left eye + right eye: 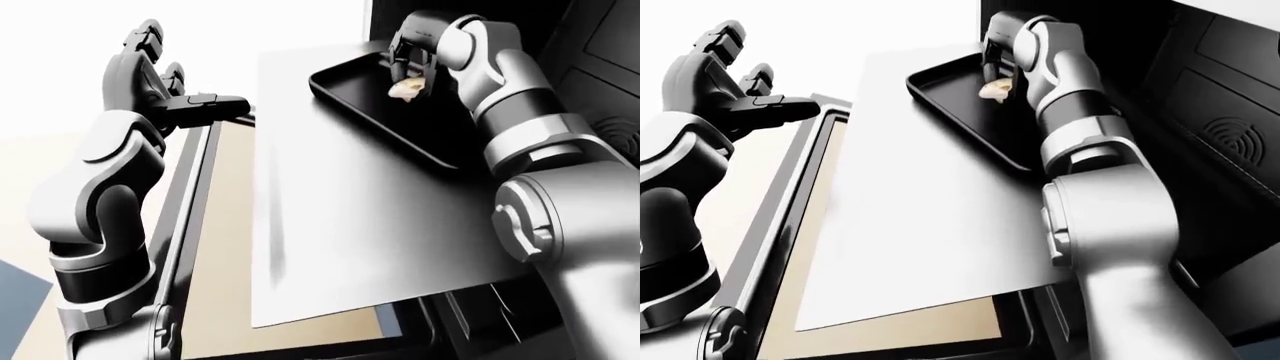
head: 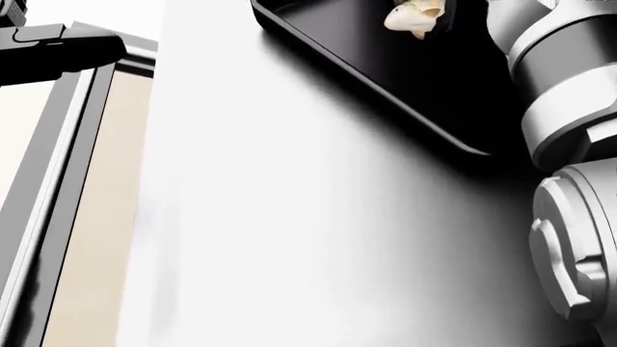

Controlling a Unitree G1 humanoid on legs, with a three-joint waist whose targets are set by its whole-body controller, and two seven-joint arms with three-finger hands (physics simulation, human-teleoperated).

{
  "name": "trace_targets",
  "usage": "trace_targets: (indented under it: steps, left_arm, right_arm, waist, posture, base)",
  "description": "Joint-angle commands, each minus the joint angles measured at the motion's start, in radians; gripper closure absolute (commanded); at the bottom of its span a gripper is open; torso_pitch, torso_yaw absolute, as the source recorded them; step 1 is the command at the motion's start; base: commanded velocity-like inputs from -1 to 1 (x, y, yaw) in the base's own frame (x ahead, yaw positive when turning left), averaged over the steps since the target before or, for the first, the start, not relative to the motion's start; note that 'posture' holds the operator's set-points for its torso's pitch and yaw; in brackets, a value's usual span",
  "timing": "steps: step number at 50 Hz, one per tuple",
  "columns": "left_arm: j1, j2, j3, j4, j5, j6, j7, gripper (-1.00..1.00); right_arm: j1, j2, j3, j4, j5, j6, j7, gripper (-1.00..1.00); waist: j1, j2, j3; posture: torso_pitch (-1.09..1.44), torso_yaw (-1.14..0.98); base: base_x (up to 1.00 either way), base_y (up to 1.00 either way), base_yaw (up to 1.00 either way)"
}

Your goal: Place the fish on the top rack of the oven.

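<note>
**Fish in the Robot's Right Hand, Over the Black Tray**

The right hand (image 1: 408, 58) is at the top of the left-eye view. Its dark fingers are curled around the fish (image 1: 409, 88) and hold it from above. The fish is small, pale and lumpy, cream with a bit of yellow. It hangs low over the black tray (image 1: 375, 112). I cannot tell if it touches the tray.

The tray is flat and shiny black, with a low raised rim and round corners. It sits slanted at the top of a big smooth gray sheet (image 1: 350, 225). The sheet is flat and looks like dull metal, with soft light and dark bands on it. Its edges are straight and its corners are sharp.

The right arm (image 1: 545, 180) is made of round silver and gray parts, smooth like plastic, with black bands at the joints. It reaches up along the right side of the view.

The left hand (image 1: 745, 105) is at the upper left of the right-eye view. Its chunky black fingers are spread out and hold nothing. One finger points flat toward the gray sheet. The hand is well apart from the tray.

Under the left hand is a long dark frame (image 1: 790, 217) with a tan panel (image 1: 760, 202) inside it. At the far right is a dark wall (image 1: 1230, 112) with a ring pattern on it.
</note>
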Motion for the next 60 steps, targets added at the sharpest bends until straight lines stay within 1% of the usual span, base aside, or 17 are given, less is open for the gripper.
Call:
trace_targets:
  steps: [1,24,34,35,37,39,40,41,42,46,47,52,54,55,58,59,60]
  left_arm:
    - [-0.033,0.014,0.012,-0.030,0.001,-0.029,0.000,-1.00]
    - [-0.011,0.015,0.016,-0.041,-0.004,-0.033,0.000,-1.00]
    - [-0.013,0.014,0.017,-0.046,-0.005,-0.025,0.003,-1.00]
    - [-0.011,0.014,0.017,-0.043,-0.003,-0.030,0.002,-1.00]
    - [-0.011,0.015,0.017,-0.040,-0.002,-0.032,0.000,-1.00]
    - [-0.009,0.013,0.017,-0.040,-0.002,-0.034,0.000,-1.00]
    - [-0.007,0.012,0.016,-0.040,-0.001,-0.036,0.000,-1.00]
    - [-0.007,0.012,0.017,-0.043,-0.002,-0.032,0.002,-1.00]
    - [-0.010,0.013,0.019,-0.049,-0.005,-0.023,0.004,-1.00]
    - [-0.011,0.011,0.016,-0.044,-0.003,-0.028,0.004,-1.00]
    - [-0.011,0.011,0.016,-0.042,-0.003,-0.031,0.004,-1.00]
    - [-0.013,0.012,0.016,-0.034,-0.002,-0.036,0.002,-1.00]
    - [-0.016,0.013,0.017,-0.037,-0.004,-0.029,0.004,-1.00]
    - [-0.011,0.011,0.016,-0.034,-0.002,-0.037,0.002,-1.00]
    - [-0.011,0.013,0.018,-0.035,-0.004,-0.036,0.002,-1.00]
    - [-0.016,0.014,0.019,-0.039,-0.006,-0.028,0.005,-1.00]
    - [-0.017,0.014,0.019,-0.040,-0.007,-0.026,0.006,-1.00]
  right_arm:
    - [-0.054,-0.010,-0.007,-0.054,0.007,-0.003,-0.042,0.98]
    - [-0.006,-0.003,-0.012,-0.042,0.029,0.006,-0.112,1.00]
    - [0.002,-0.002,-0.011,-0.040,0.035,0.009,-0.119,0.98]
    - [0.002,-0.001,-0.011,-0.039,0.037,0.011,-0.119,0.84]
    - [0.001,-0.001,-0.010,-0.039,0.037,0.010,-0.119,0.82]
    - [-0.002,-0.001,-0.009,-0.040,0.037,0.012,-0.116,0.73]
    - [-0.004,-0.001,-0.010,-0.040,0.038,0.011,-0.116,0.62]
    - [-0.004,-0.002,-0.010,-0.040,0.038,0.011,-0.113,0.38]
    - [-0.004,-0.002,-0.010,-0.040,0.039,0.011,-0.112,0.25]
    - [-0.010,-0.003,-0.011,-0.041,0.041,0.012,-0.108,0.18]
    - [-0.011,-0.002,-0.010,-0.041,0.041,0.013,-0.106,0.07]
    - [-0.013,-0.001,-0.010,-0.038,0.042,0.013,-0.107,0.00]
    - [-0.013,0.000,-0.010,-0.038,0.042,0.014,-0.104,-0.09]
    - [-0.013,0.000,-0.010,-0.039,0.043,0.014,-0.104,-0.37]
    - [-0.016,-0.001,-0.010,-0.040,0.044,0.016,-0.100,-0.44]
    - [-0.018,-0.001,-0.009,-0.040,0.043,0.016,-0.099,-0.49]
    - [-0.019,0.000,-0.010,-0.040,0.045,0.017,-0.097,-0.60]
  waist:
    - [0.001,-0.001,-0.039]
    - [-0.001,-0.004,-0.036]
    - [0.001,-0.006,-0.038]
    - [0.001,-0.006,-0.038]
    - [0.002,-0.006,-0.038]
    - [0.002,-0.006,-0.039]
    - [0.002,-0.006,-0.039]
    - [0.002,-0.006,-0.039]
    - [0.001,-0.005,-0.038]
    - [0.000,-0.006,-0.038]
    - [0.000,-0.006,-0.038]
    - [0.001,-0.005,-0.037]
    - [0.001,-0.005,-0.037]
    - [0.002,-0.005,-0.037]
    - [0.002,-0.006,-0.038]
    - [0.002,-0.006,-0.038]
    - [0.003,-0.006,-0.039]
  posture:
    - [0.00,0.00]
    - [0.00,0.00]
    - [0.00,0.00]
    - [0.00,0.00]
    - [0.00,0.00]
    - [0.00,0.00]
    - [0.00,0.00]
    - [0.00,0.00]
    - [0.00,0.00]
    - [0.00,0.00]
    - [0.00,0.00]
    - [0.00,0.00]
    - [0.00,0.00]
    - [0.00,0.00]
    - [0.00,0.00]
    - [0.00,0.00]
    - [0.00,0.00]
  base:
    - [0.00,0.00,0.00]
    - [0.00,0.00,0.00]
    - [0.00,0.00,0.00]
    - [0.00,0.00,0.00]
    - [0.00,0.00,0.00]
    - [0.00,0.00,0.00]
    - [0.00,0.00,0.00]
    - [0.00,0.00,0.00]
    - [0.00,0.00,0.00]
    - [0.00,0.00,0.00]
    - [0.00,0.00,0.00]
    - [0.00,0.00,0.00]
    - [0.00,0.00,0.00]
    - [0.00,0.00,0.00]
    - [0.00,0.00,0.00]
    - [0.00,0.00,0.00]
    - [0.00,0.00,0.00]
